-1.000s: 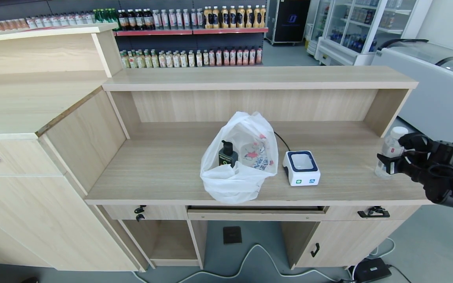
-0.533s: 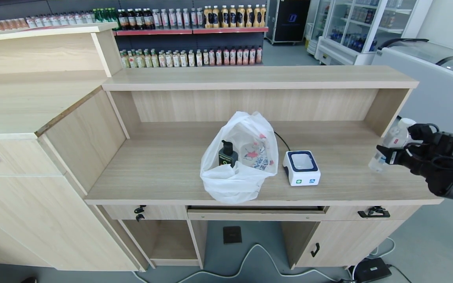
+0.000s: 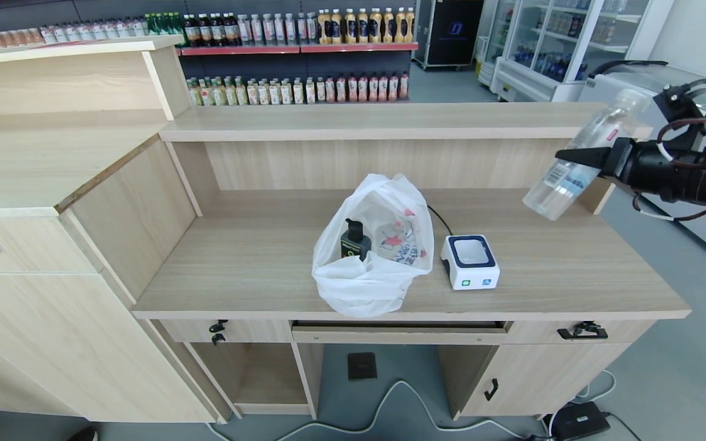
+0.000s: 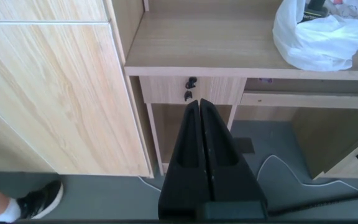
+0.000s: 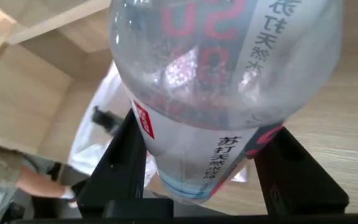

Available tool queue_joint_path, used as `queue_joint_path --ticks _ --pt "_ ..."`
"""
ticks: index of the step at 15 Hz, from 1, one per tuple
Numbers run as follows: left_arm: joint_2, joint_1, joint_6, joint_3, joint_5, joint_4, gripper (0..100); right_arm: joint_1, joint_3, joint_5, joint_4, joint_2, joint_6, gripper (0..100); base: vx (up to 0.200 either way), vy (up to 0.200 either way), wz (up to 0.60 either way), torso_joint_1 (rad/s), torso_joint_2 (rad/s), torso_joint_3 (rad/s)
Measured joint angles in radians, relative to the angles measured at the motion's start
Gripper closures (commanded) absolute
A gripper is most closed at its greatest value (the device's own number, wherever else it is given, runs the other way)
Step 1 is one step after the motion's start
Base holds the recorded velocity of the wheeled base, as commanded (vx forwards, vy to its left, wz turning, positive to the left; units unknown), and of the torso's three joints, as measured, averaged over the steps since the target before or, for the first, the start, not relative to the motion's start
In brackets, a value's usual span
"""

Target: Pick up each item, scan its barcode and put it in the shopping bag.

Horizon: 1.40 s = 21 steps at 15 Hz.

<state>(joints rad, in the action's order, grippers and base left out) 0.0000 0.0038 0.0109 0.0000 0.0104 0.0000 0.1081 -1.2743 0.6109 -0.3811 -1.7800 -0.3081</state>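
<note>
Right gripper (image 3: 581,160), jaws clamped on the clear plastic water bottle (image 3: 550,191), has raised it above the wooden surface's (image 3: 549,269) right edge; left gripper's (image 4: 199,111) jaws together, empty.

We note clear bottle (image 3: 564,184) (image 5: 229,81) wrapped in label: large red lettering, column of dark characters, small red tag. White printed patch near its base in head view. Shopping bag (image 3: 365,288) bears red-and-blue cartoon print, its lettering too small to read. Scanner (image 3: 469,263) front carries green sticker and blue sticker. Dark bottle (image 3: 355,244) in bag shows illegible pale label. Black cabinet (image 3: 454,30) in room behind bears blue emblem.
</note>
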Motion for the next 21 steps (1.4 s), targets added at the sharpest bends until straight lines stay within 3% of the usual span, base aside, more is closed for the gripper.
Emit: queue_joint_path --ticks 5,9,12,17,21 --pt "0.000 0.001 0.000 0.000 0.000 0.000 100 -0.185 0.035 0.089 0.040 0.215 -0.099 100 0.000 0.000 0.00 0.000 0.00 0.000" --pt "0.000 0.000 0.000 0.000 0.000 0.000 100 -0.312 0.039 0.107 0.223 0.366 -0.120 100 0.000 0.000 0.00 0.000 0.00 0.000" --pt "0.000 0.001 0.000 0.000 0.000 0.000 100 -0.414 0.047 0.106 0.287 0.459 -0.119 100 0.000 0.000 0.00 0.000 0.00 0.000" --pt "0.000 0.000 0.000 0.000 0.000 0.000 100 -0.483 0.167 0.099 0.290 0.524 0.061 100 0.000 0.000 0.00 0.000 0.00 0.000" --pt "0.000 0.001 0.000 0.000 0.000 0.000 100 -0.527 0.233 0.077 0.313 0.578 0.070 100 0.000 0.000 0.00 0.000 0.00 0.000"
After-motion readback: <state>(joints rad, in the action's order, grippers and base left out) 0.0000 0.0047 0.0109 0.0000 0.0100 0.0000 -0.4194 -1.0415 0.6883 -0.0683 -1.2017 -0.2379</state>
